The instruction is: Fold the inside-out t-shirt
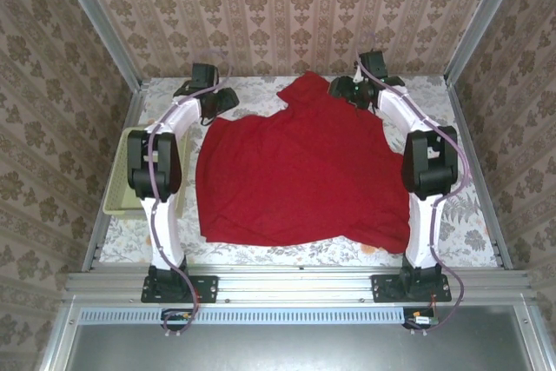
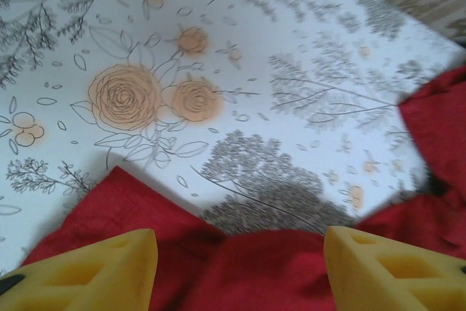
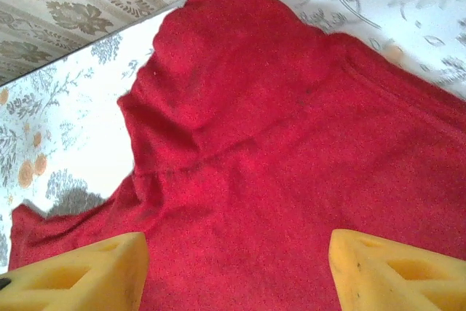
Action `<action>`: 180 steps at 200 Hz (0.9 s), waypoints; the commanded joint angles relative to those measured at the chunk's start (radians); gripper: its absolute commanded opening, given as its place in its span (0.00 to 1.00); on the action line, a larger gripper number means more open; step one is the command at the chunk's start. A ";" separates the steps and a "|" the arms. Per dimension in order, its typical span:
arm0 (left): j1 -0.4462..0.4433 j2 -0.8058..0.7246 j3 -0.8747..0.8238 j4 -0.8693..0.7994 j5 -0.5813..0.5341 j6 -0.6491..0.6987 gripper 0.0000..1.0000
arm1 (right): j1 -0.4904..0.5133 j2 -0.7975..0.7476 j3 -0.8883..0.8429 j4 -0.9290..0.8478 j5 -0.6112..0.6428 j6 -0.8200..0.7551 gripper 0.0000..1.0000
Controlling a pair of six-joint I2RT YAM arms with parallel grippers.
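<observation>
The inside-out t-shirt (image 1: 304, 171) is a plain red cloth lying spread over the middle of the flowered table, with one bunched part reaching the far edge. My left gripper (image 1: 217, 100) hovers at the shirt's far left corner. In the left wrist view its yellow fingers (image 2: 95, 271) stand wide apart and the gripper (image 2: 240, 242) is open, with the shirt's edge (image 2: 277, 267) lying under it. My right gripper (image 1: 341, 89) is over the shirt's far right part. It is open (image 3: 239, 244) above the wrinkled red cloth (image 3: 291, 143), gripping nothing.
A pale green basket (image 1: 122, 171) sits at the table's left edge beside the left arm. Patterned walls close in the far and side edges. Bare flowered tablecloth (image 2: 218, 71) shows beyond the shirt's far left corner and along the right side (image 1: 469, 215).
</observation>
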 commanded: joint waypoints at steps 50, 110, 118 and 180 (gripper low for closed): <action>0.015 0.191 0.169 -0.057 0.094 -0.030 0.60 | -0.008 0.277 0.301 -0.127 -0.057 0.009 0.68; 0.053 0.213 0.135 -0.065 0.019 -0.063 0.59 | -0.093 0.355 0.297 -0.210 0.086 0.166 0.67; 0.060 0.209 0.127 -0.062 0.007 -0.068 0.59 | -0.111 0.345 0.266 -0.205 0.105 0.187 0.67; 0.101 0.205 0.137 -0.047 -0.019 -0.090 0.58 | -0.192 0.240 0.044 -0.085 0.125 0.236 0.66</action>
